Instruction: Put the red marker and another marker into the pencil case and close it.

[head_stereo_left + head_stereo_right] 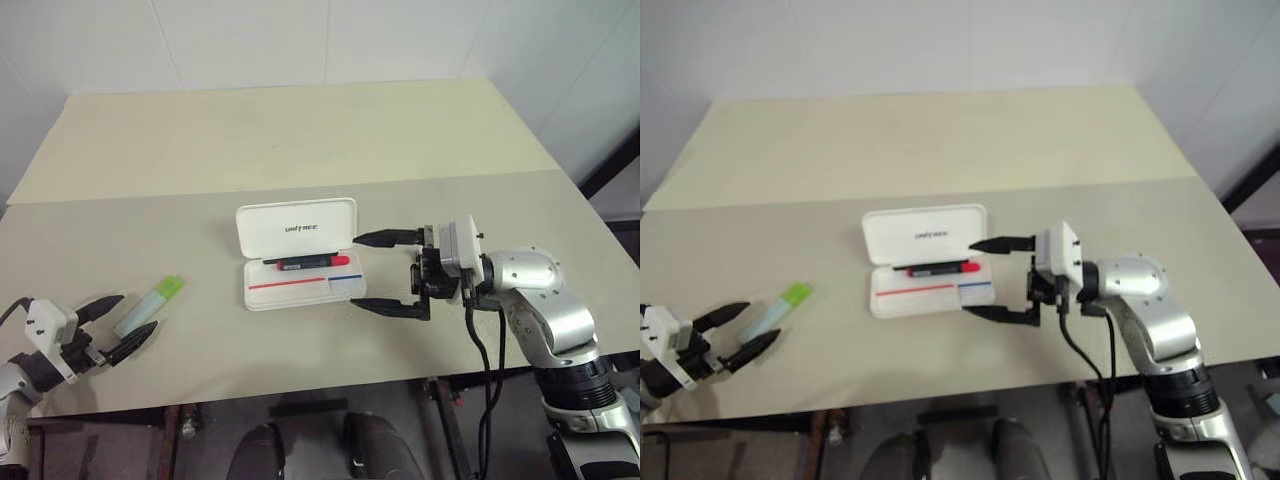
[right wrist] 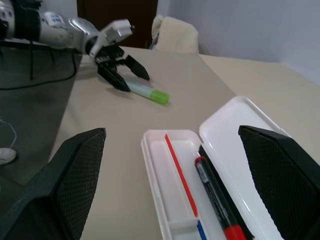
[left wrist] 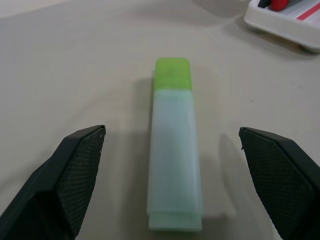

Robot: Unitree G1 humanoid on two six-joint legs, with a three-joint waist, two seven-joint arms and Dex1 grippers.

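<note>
- Head views: we see the pencil case (image 1: 297, 256) lying open near the middle of the tabletop (image 1: 300, 140), its lid folded back flat away from us with the small dark print showing.
- The red marker (image 1: 312, 262) already lies inside the case, along the hinge side of the tray, red cap end toward our right; a thin red-and-blue line runs along the tray in front of it.
- Our right hand (image 1: 384, 272) hangs just beside the right end of the case, pointing across toward it, its two fingers spread wide and grasping nothing.
- The green highlighter (image 1: 148, 305) lies flat on the tabletop well to the left of the case, its brighter green cap pointing toward the case.
- Our left hand (image 1: 118, 326) sits at the barrel end of the highlighter, fingers released and spread; we cannot tell whether a fingertip touches the barrel.
- Left wrist view: the highlighter (image 3: 174, 155) lies lengthwise between the two parted fingers (image 3: 75, 170), clear of both, cap away from the hand. A corner of the case (image 3: 285, 22) shows beyond.
- Right wrist view: the open case (image 2: 200, 175) lies between the spread fingers (image 2: 70, 175), with the red marker (image 2: 217, 200) in it. Farther off, our left hand (image 2: 122, 75) stands released at the highlighter (image 2: 149, 92).
</note>
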